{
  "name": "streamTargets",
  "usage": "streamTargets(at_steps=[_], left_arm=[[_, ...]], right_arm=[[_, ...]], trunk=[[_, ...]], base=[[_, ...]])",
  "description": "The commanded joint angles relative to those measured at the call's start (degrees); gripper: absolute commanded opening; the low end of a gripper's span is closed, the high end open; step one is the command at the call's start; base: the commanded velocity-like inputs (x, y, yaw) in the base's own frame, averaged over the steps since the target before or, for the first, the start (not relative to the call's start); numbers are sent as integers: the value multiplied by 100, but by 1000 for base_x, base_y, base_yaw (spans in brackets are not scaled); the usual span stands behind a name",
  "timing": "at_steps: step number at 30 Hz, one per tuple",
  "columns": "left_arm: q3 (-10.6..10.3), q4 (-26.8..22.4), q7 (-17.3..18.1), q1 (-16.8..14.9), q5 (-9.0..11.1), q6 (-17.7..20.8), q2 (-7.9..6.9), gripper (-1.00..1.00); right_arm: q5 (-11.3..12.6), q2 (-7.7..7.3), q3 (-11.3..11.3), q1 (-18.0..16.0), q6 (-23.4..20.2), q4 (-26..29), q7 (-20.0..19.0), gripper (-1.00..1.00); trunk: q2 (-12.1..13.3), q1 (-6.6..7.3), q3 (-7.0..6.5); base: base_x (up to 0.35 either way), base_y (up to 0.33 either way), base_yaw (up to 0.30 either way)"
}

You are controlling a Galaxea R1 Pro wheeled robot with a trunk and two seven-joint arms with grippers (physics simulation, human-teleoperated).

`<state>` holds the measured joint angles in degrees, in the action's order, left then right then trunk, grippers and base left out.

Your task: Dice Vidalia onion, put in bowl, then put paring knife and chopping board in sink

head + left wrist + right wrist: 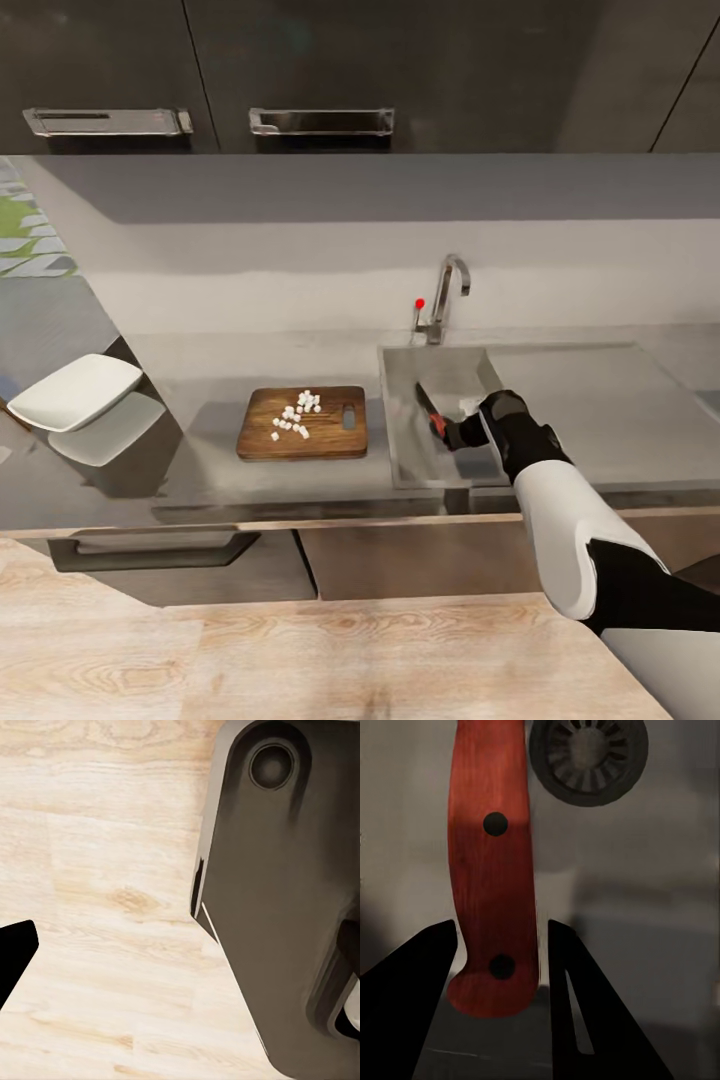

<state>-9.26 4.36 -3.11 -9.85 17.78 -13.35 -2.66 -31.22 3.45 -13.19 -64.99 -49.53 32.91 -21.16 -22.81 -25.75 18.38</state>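
Fingers point(412, 997) of my right gripper point(499, 975) stand beside the red handle of the paring knife point(493, 870) — smooth, two dark rivets — over the grey sink point(645, 907); whether they touch it I cannot tell.

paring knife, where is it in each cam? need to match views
Head view: the paring knife is right of centre, over the sink, at the tip of the right hand, blade pointing away from the robot.
Left wrist view: the knife is not in this picture, which looks at wood floor and the robot's dark body.
Right wrist view: its red handle runs between the two dark fingers.
Shared landmark: the sink basin, seen in the head and right wrist views.
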Motion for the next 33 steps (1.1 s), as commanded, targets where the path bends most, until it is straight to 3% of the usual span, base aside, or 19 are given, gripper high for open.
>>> streamTargets(at_steps=[1, 11, 23, 33], left_arm=[[-49, 21, -5, -9, 32, -36, 3, 100], [-43, 21, -5, -9, 32, -36, -4, 100], [-46, 28, -9, -7, 32, -20, -2, 100], [-42, 30, -32, -1, 41, 25, 12, 100]], right_arm=[[-59, 14, -41, -7, -13, -7, -43, -100], [-60, 40, -33, -6, -13, -72, -37, -100], [-60, 41, -34, -6, 1, -425, -41, -100], [32, 59, -34, -6, 21, -535, 204, -100]], trunk=[[-11, -3, 10], [-11, -3, 10], [-11, -3, 21], [-11, -3, 96]], base=[[8, -5, 0], [14, -1, 0], [161, 0, 0], [3, 0, 0]])
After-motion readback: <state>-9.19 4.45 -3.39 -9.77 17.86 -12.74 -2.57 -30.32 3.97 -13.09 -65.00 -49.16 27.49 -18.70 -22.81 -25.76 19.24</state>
